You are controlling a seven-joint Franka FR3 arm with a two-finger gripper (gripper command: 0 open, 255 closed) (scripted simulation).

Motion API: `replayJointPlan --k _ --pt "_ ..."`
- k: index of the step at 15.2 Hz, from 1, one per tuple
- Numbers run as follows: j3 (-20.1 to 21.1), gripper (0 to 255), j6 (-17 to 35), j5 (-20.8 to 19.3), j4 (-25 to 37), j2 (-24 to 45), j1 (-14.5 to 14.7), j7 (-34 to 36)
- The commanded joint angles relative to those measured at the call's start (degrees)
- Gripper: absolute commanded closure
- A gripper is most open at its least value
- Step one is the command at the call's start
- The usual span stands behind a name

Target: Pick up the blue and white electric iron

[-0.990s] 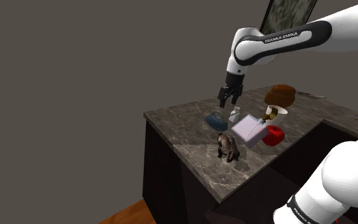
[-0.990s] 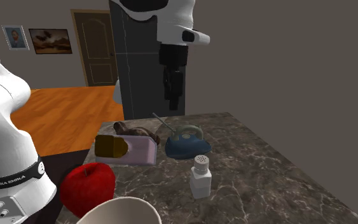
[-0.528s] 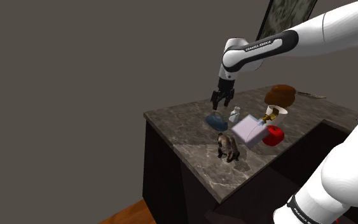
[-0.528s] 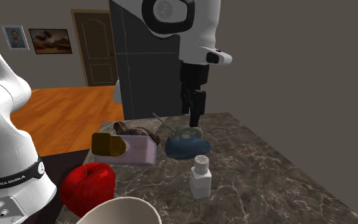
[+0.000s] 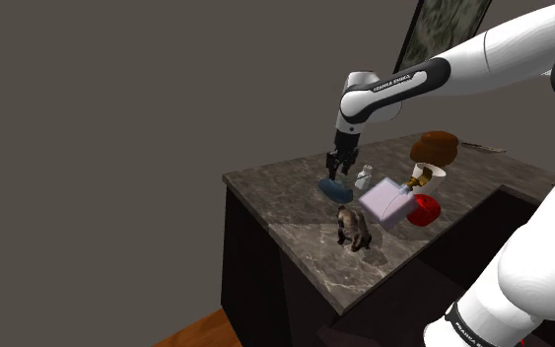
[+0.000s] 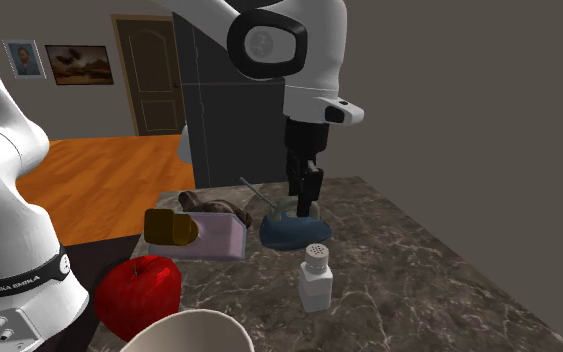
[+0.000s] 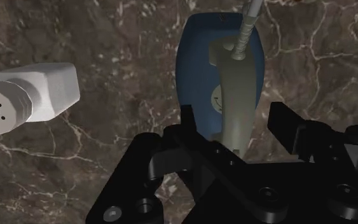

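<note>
The iron (image 6: 287, 233) has a dark blue body and a grey-green handle with a thin grey cord. It lies flat on the dark marble counter (image 5: 295, 212). In the shoulder view the iron (image 5: 333, 185) sits close to the counter's back-left edge. My black gripper (image 6: 304, 205) hangs straight down onto it. In the wrist view the gripper (image 7: 234, 121) is open, one finger on each side of the handle (image 7: 238, 89), with a small gap on both sides. The blue body (image 7: 199, 63) stretches away beyond the fingertips.
A white shaker (image 7: 28, 98) stands close beside the iron. Farther along the counter are a lilac box (image 5: 383, 204), a red apple (image 5: 424, 209), a dark animal figurine (image 5: 353, 227) and a white bowl (image 5: 428, 170). The counter's edge drops off just past the iron.
The gripper has moved toward the shoulder view's left and come down, from above the counter to straddling the iron's handle. The iron and the other things have not moved.
</note>
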Motion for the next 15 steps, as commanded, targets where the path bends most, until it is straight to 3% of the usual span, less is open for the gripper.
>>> replayJointPlan --k 1,9,15 --pt "-0.01 255 0.14 0.00 -0.09 0.03 -0.02 -0.03" --pt "0.00 255 0.19 0.00 -0.18 -0.01 0.00 0.00" --pt "0.03 255 -4.32 -0.30 2.33 -2.03 0.03 0.23"
